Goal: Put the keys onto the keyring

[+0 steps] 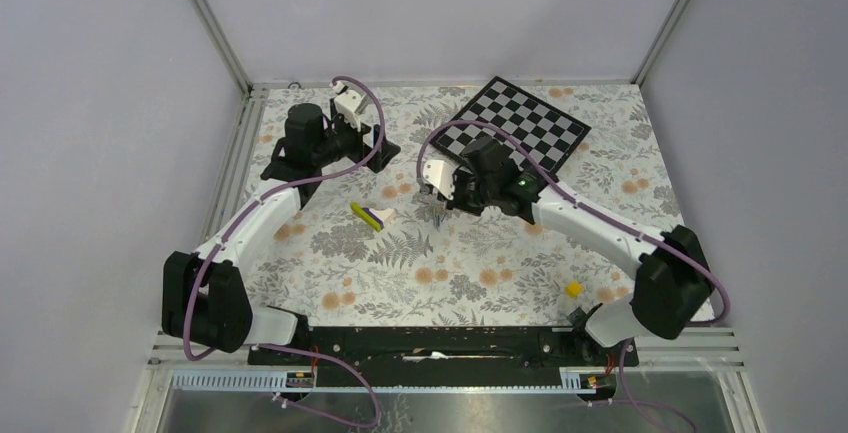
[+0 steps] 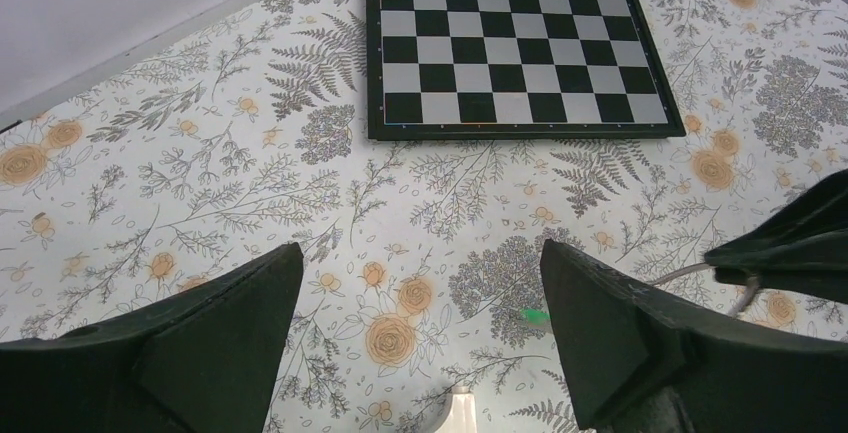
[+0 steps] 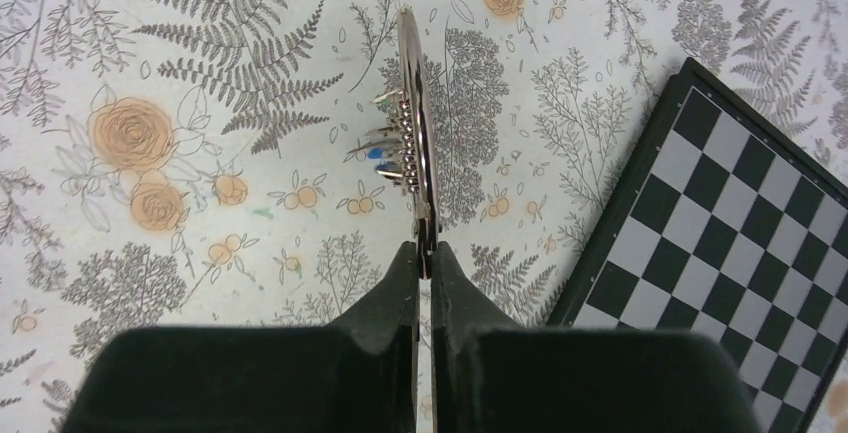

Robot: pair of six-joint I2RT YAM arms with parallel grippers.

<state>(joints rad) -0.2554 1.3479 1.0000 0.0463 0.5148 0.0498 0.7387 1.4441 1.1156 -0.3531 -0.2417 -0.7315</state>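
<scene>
My right gripper (image 3: 422,258) is shut on the near rim of the keyring (image 3: 412,103), a thin silver ring seen edge-on and held above the cloth. Several keys (image 3: 385,148) hang on the ring's left side; one shows a blue head, another a greenish tip. From above, the right gripper (image 1: 440,196) sits mid-table with the keys (image 1: 438,216) dangling under it. My left gripper (image 2: 420,253) stands wide open over bare floral cloth, holding nothing; in the top view the left gripper (image 1: 385,146) is at the back left. A small bright green speck (image 2: 537,315) lies beside its right finger; what it is I cannot tell.
A chessboard (image 1: 515,123) lies at the back, right of centre, and it also shows as the chessboard (image 3: 740,213). A yellow-white-purple wedge block (image 1: 372,216) rests in front of the left gripper. A small yellow cube (image 1: 574,289) sits near the right arm's base. Grey walls enclose the table.
</scene>
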